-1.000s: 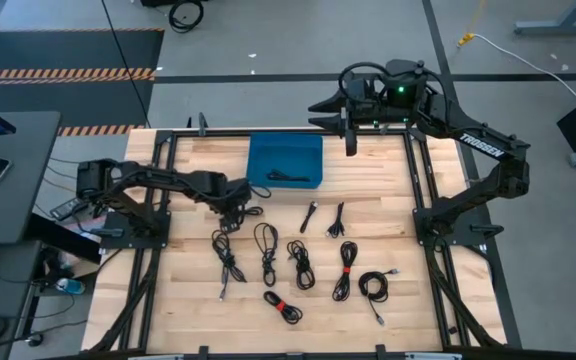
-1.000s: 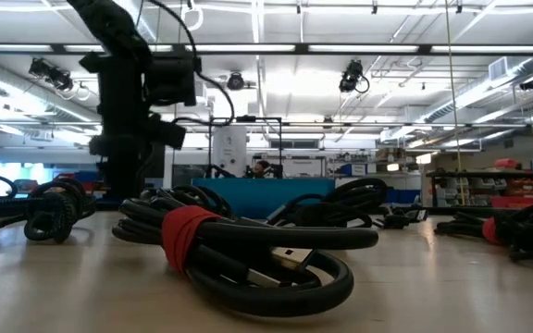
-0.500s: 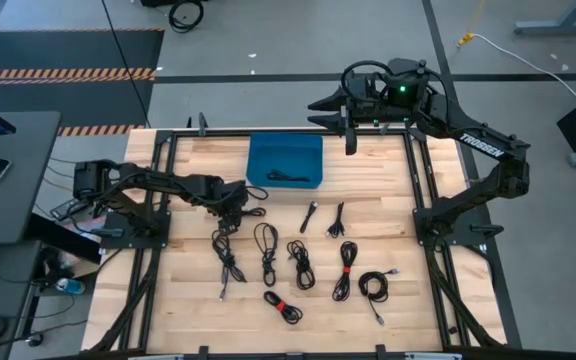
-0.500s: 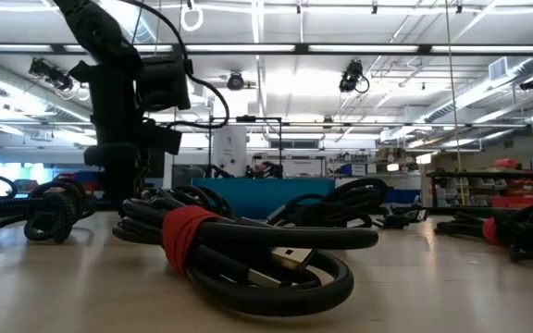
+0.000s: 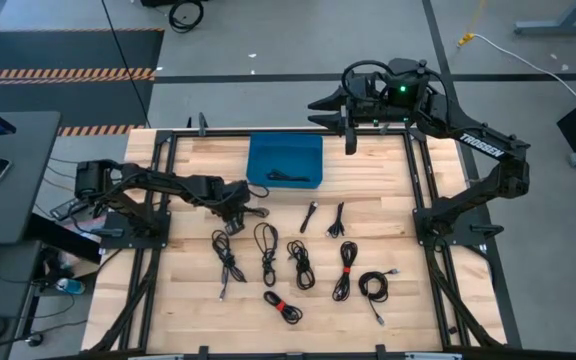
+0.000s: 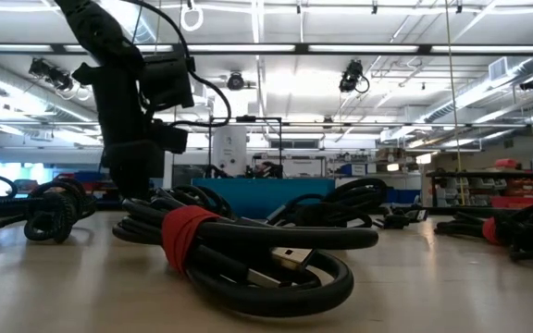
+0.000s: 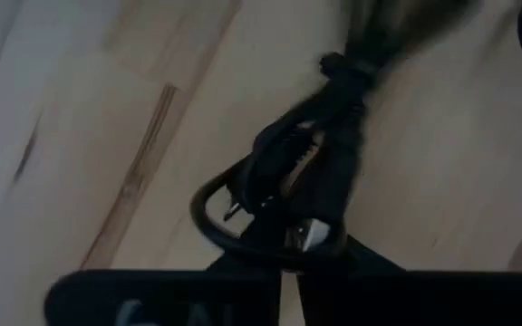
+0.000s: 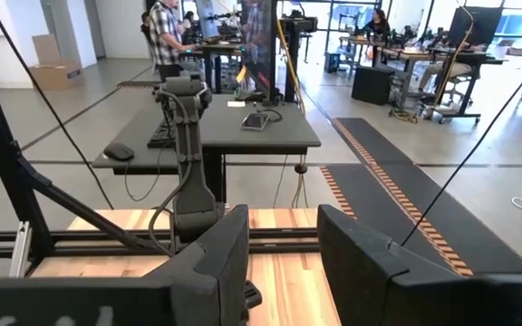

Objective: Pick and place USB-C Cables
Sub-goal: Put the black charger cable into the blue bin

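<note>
Black USB-C cables (image 5: 298,262) lay spread over the middle of the wooden counter (image 5: 428,300), one with a red tie (image 6: 181,237) nearest the low camera. The left hand (image 5: 234,213) sat clenched on a cable bundle (image 7: 297,181) at about ten o'clock from the spread, just below the blue bin (image 5: 285,160). The right hand (image 5: 348,120) waited parted at twelve o'clock, holding nothing.

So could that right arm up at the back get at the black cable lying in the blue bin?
Probably yes: the right pincer hangs open beside the blue plastic bin, and nothing covers the coiled black cable inside.
</note>
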Robot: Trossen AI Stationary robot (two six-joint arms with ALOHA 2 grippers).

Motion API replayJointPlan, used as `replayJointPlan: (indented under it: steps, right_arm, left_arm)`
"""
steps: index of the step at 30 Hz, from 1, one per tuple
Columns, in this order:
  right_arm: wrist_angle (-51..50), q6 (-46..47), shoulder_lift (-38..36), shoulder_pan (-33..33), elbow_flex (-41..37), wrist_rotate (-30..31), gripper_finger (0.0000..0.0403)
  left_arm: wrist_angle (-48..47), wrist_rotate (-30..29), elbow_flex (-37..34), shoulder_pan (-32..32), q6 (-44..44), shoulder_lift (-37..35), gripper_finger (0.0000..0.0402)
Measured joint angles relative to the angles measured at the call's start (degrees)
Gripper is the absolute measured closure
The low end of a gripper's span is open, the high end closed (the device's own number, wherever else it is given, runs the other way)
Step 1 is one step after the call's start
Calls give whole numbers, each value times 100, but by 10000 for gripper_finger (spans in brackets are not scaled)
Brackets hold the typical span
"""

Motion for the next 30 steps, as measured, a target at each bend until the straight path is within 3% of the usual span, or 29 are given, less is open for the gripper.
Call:
replayJointPlan:
  steps: [10,17,22,30]
  right_arm:
    - [-4,0,0,0,0,-2,264]
    - [-8,1,0,0,0,-4,264]
    - [-13,-4,0,0,0,-4,264]
    - [9,-24,0,0,0,-9,264]
  left_arm:
    - [357,446,238,-51,-347,-241,400]
    - [-832,419,1570,-281,326,-545,400]
    - [-1469,-92,2776,-338,1197,-549,401]
    - [-1444,-329,3676,442,2230,-553,401]
